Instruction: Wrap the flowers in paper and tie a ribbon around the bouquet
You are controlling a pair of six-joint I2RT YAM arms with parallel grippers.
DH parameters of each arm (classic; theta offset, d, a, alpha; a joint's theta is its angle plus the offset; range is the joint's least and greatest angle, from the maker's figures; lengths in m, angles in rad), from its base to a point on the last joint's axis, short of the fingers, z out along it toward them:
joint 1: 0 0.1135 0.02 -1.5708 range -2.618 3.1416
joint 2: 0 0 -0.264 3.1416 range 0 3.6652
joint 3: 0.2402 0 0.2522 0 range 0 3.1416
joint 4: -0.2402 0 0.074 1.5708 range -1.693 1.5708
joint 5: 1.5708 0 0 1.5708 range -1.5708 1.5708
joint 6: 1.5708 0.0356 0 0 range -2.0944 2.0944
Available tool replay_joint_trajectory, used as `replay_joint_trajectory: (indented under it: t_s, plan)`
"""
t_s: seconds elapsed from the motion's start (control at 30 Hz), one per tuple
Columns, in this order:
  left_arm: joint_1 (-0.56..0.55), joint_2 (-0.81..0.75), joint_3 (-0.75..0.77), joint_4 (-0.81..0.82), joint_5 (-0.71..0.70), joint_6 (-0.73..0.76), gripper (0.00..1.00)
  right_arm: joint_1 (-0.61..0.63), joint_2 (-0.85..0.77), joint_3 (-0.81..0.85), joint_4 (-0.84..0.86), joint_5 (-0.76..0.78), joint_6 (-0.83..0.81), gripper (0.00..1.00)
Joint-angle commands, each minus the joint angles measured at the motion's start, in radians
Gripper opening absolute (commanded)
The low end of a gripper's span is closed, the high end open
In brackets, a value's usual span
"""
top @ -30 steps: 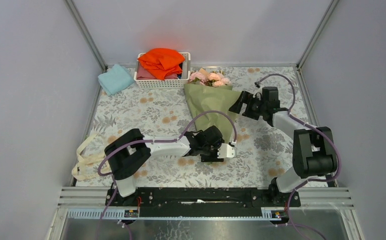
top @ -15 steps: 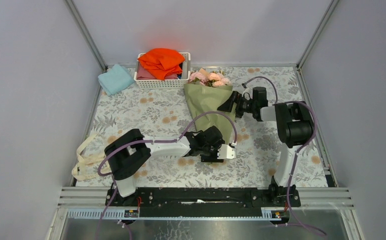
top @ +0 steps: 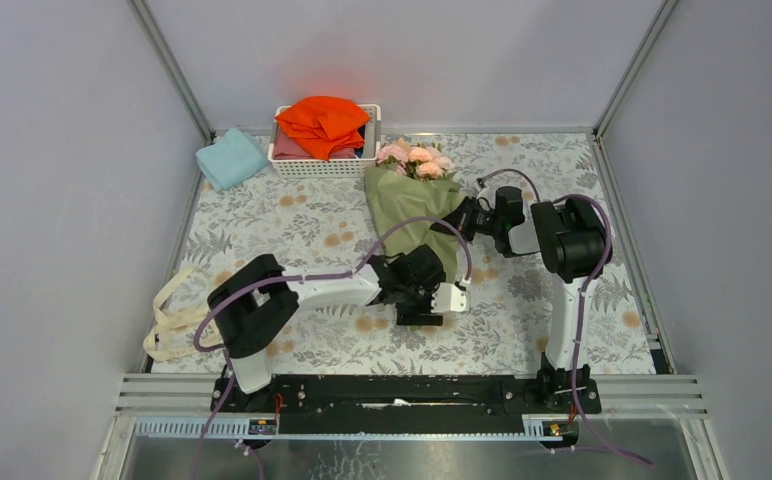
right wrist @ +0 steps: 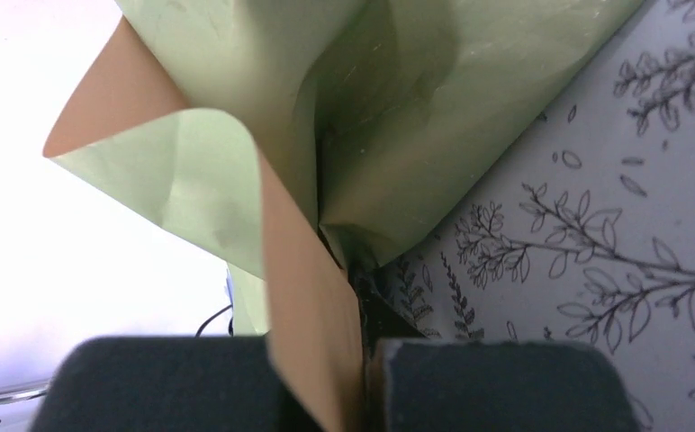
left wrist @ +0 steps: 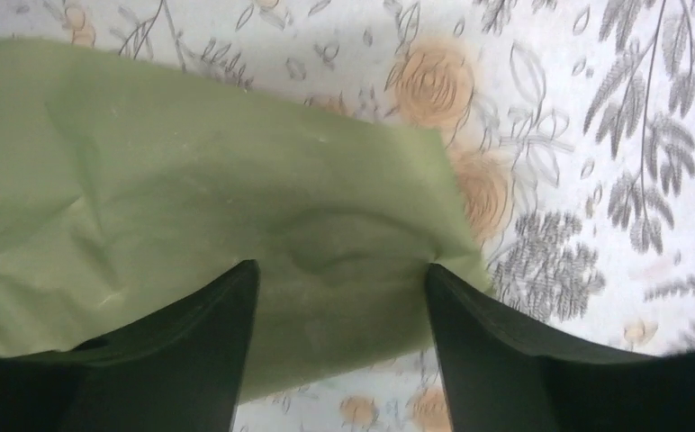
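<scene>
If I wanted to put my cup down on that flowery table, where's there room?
Most room: the stretch between the blue cloth, bouquet and left arm. Also the far right corner beyond the right arm, and the near right edge. The middle is crowded: both arms meet at the bouquet.

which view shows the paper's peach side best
Right wrist: the peach face of the paper is close up, pinched between the right fingers. Left wrist shows only its olive face; the top view is too small to tell.

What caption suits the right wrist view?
Right end effector shut on the paper, peach underside showing, over the floral table.
</scene>
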Motion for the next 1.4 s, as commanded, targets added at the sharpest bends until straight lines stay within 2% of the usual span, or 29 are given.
replay_joint_trajectory:
  t_s: [0.0,0.07,0.1,0.2,0.27,0.4,0.5,0.57,0.63,0.8,0.87,0.9,0.93,0.97,1.03,1.07,1.17,1.27,1.33,1.37]
  plan:
    - [0.102,-0.065,0.168,-0.331,0.105,-0.041,0.81,0.015,-0.111,-0.029,-0.032,0.031,-0.039,0.00]
    - [0.194,-0.100,0.269,-0.451,0.119,-0.065,0.90,0.015,-0.153,-0.040,-0.109,0.084,-0.099,0.00]
    - [0.249,-0.115,0.305,-0.503,0.116,-0.075,0.98,0.015,-0.171,-0.045,-0.141,0.104,-0.125,0.00]
    - [0.469,-0.158,0.364,-0.643,0.075,-0.108,0.99,0.017,-0.211,-0.050,-0.244,0.143,-0.187,0.00]
    - [0.637,-0.193,0.324,-0.673,0.025,-0.112,0.99,0.019,-0.230,-0.044,-0.309,0.164,-0.228,0.00]
    - [1.049,-0.240,0.181,-0.649,-0.068,-0.083,0.98,0.031,-0.255,-0.027,-0.405,0.197,-0.286,0.00]
    - [1.301,-0.198,0.083,-0.558,-0.137,-0.061,0.94,0.043,-0.267,-0.007,-0.463,0.223,-0.324,0.00]
    - [1.421,-0.146,0.052,-0.505,-0.152,-0.065,0.91,0.054,-0.274,0.009,-0.510,0.243,-0.348,0.00]
    - [1.497,-0.101,0.032,-0.464,-0.146,-0.069,0.90,0.063,-0.280,0.027,-0.550,0.260,-0.373,0.00]
    - [1.527,-0.059,-0.025,-0.381,-0.131,-0.069,0.89,0.067,-0.299,0.031,-0.586,0.275,-0.391,0.00]
    - [1.532,-0.044,-0.036,-0.366,-0.125,-0.080,0.84,0.067,-0.315,0.024,-0.592,0.286,-0.397,0.00]
    - [1.536,-0.039,-0.042,-0.362,-0.119,-0.082,0.77,0.067,-0.323,0.019,-0.593,0.291,-0.398,0.00]
    - [1.539,-0.036,-0.048,-0.359,-0.113,-0.083,0.68,0.067,-0.332,0.015,-0.595,0.294,-0.398,0.00]
    - [1.540,-0.032,-0.054,-0.358,-0.103,-0.083,0.55,0.067,-0.337,0.013,-0.597,0.296,-0.400,0.00]
    - [1.541,-0.024,-0.059,-0.367,-0.084,-0.080,0.16,0.067,-0.346,0.014,-0.611,0.298,-0.407,0.00]
    - [1.541,-0.021,-0.058,-0.369,-0.070,-0.084,0.01,0.066,-0.349,0.015,-0.617,0.299,-0.410,0.00]
    - [1.498,-0.079,-0.023,-0.409,0.010,-0.096,0.00,0.066,-0.359,0.013,-0.623,0.307,-0.410,0.00]
    - [1.356,-0.267,0.064,-0.560,0.232,-0.035,0.00,0.066,-0.364,0.023,-0.651,0.325,-0.421,0.00]
    - [1.256,-0.375,0.204,-0.710,0.404,-0.001,0.00,0.065,-0.367,0.031,-0.672,0.346,-0.423,0.00]
    - [1.212,-0.413,0.330,-0.798,0.481,0.001,0.00,0.065,-0.368,0.034,-0.680,0.350,-0.424,0.00]
